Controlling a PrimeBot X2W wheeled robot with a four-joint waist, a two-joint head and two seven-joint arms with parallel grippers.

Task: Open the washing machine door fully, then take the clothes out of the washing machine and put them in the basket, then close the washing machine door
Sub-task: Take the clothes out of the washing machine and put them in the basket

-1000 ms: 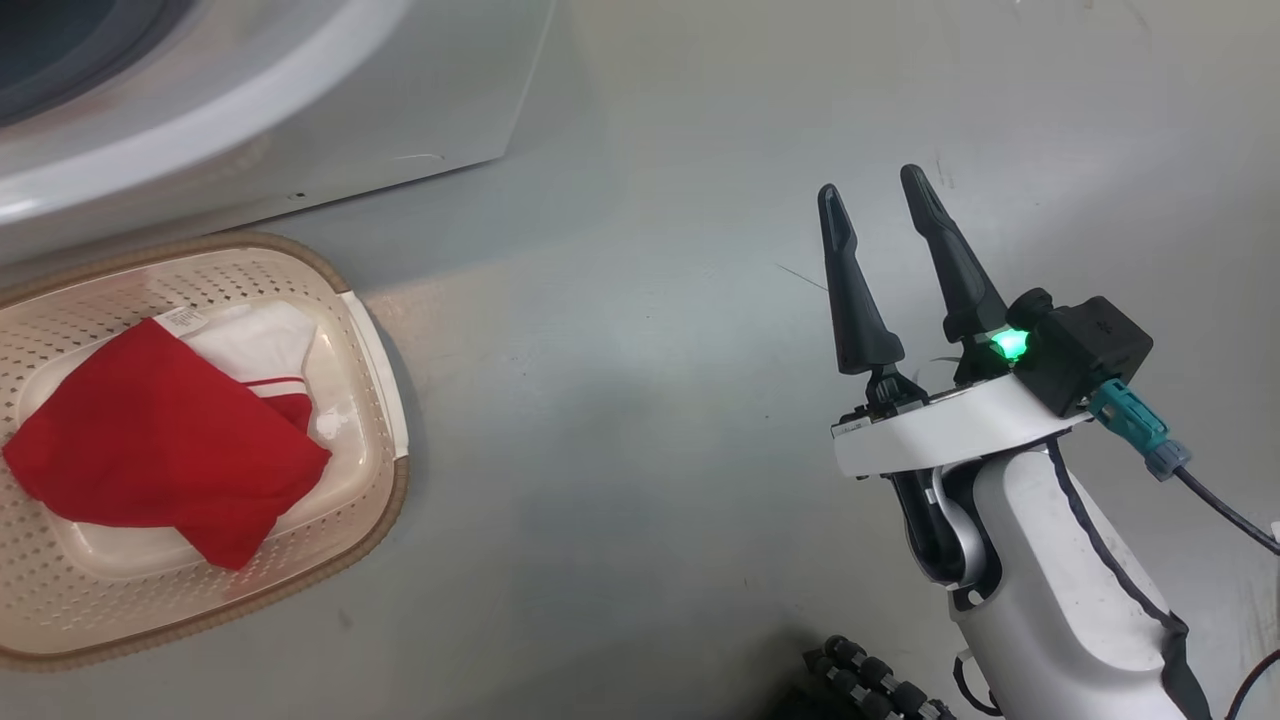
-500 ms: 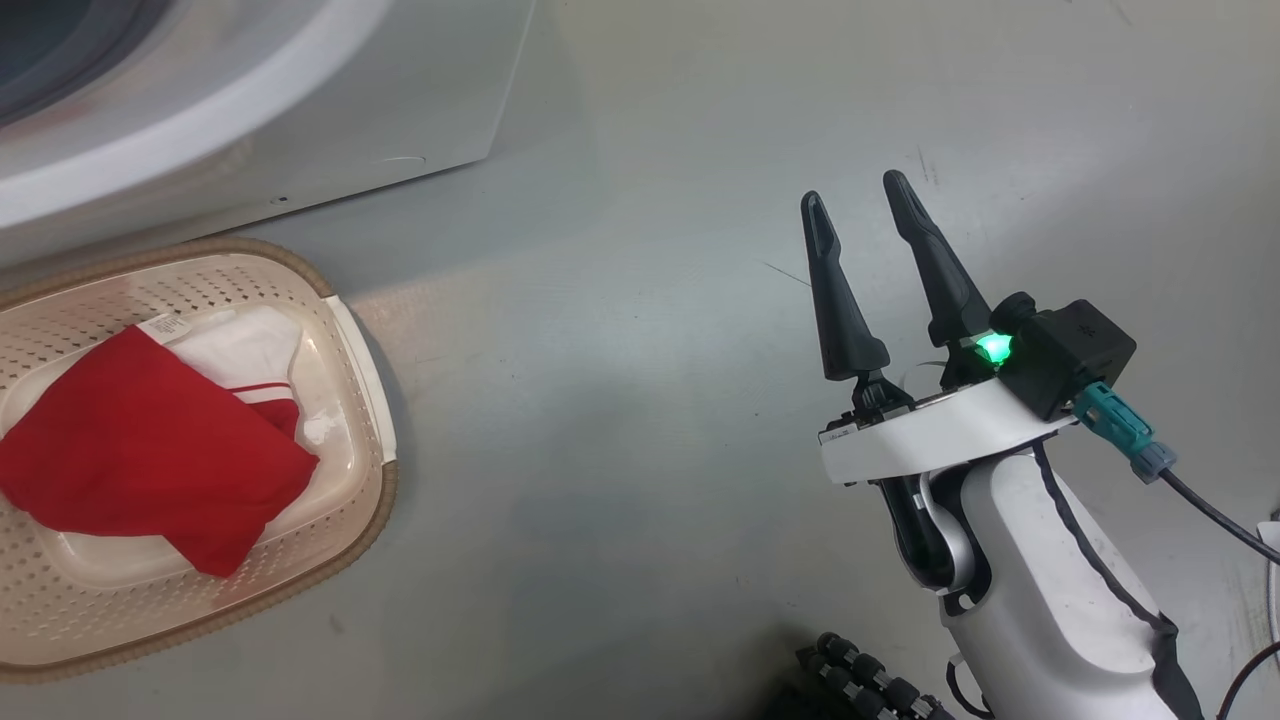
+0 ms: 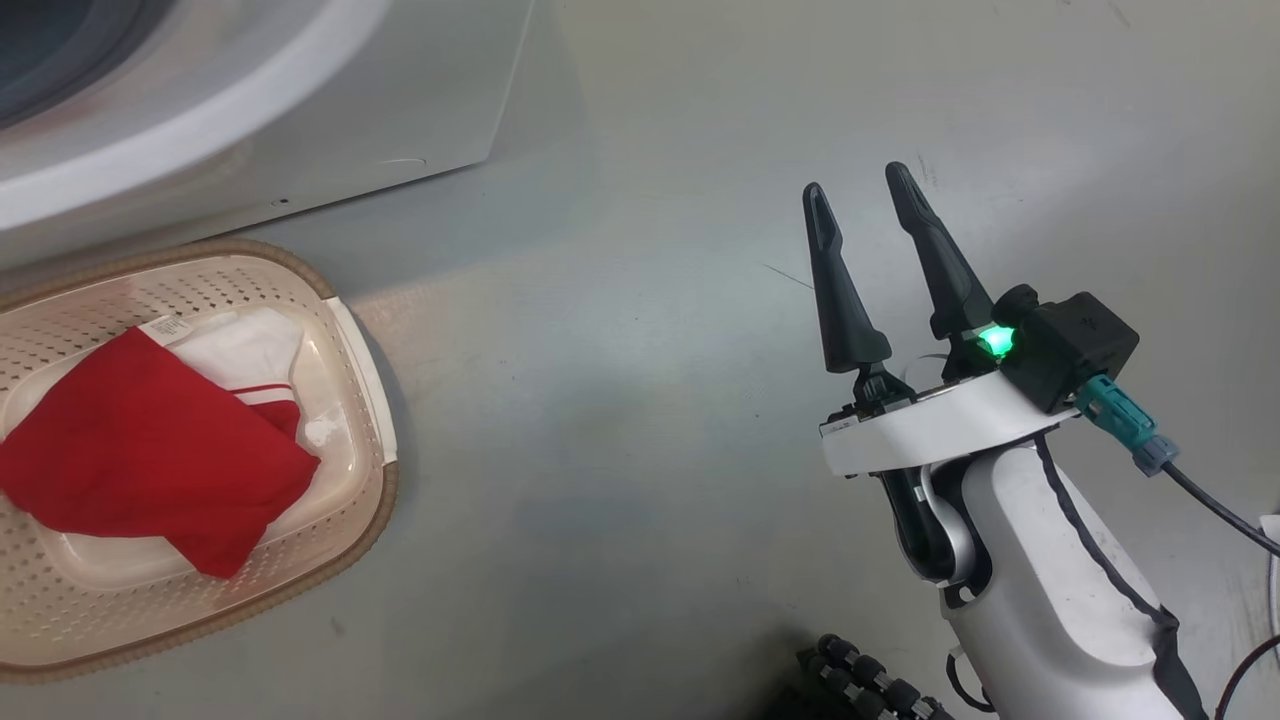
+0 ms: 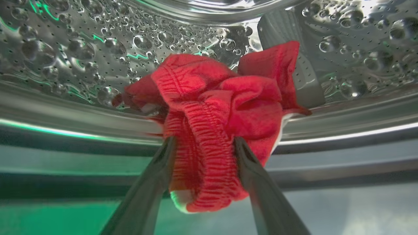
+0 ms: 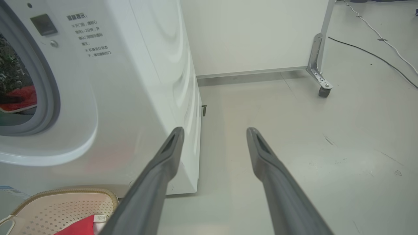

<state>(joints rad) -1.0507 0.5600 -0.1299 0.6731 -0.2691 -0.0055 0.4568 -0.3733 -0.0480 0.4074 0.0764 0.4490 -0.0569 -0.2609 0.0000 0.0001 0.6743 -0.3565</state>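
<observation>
1. L pincer (image 4: 204, 141): open astride a red garment (image 4: 225, 98), not yet pinching its ribbed, elastic-looking band. The band runs lengthwise between the two fingers.
2. Where the garment is: the bulk sits straight ahead of the pincer tips, bunched over the steel drum lip (image 4: 65, 125). One flap reaches back into the dimpled drum (image 4: 65, 49). A folded end hangs on the wrist side, between the fingers.
3. Key relation: cloth lies fwd of the pincer, across the lip. So the exit path is prob. straight back along the fingers' own axis, lifting a bit to clear the lip.
4. Basket (image 3: 388, 495): on the floor (image 3: 620, 350), just in front of the washing machine (image 3: 300, 120) base, at the robot's left. A red-and-white garment (image 3: 140, 440) lies inside it.
5. In the R wrist view the basket shows low, below the drum mouth. After the pull-out, the move is likely down, not sideways.
6. R pincer (image 3: 853, 180): spread, empty, hanging over bare floor, well apart from the basket. L arm is nearer both drum and basket, so it's the one for this carry.
7. Risk: the flap inside could drag or snag on the lip as the cloth comes out.
</observation>
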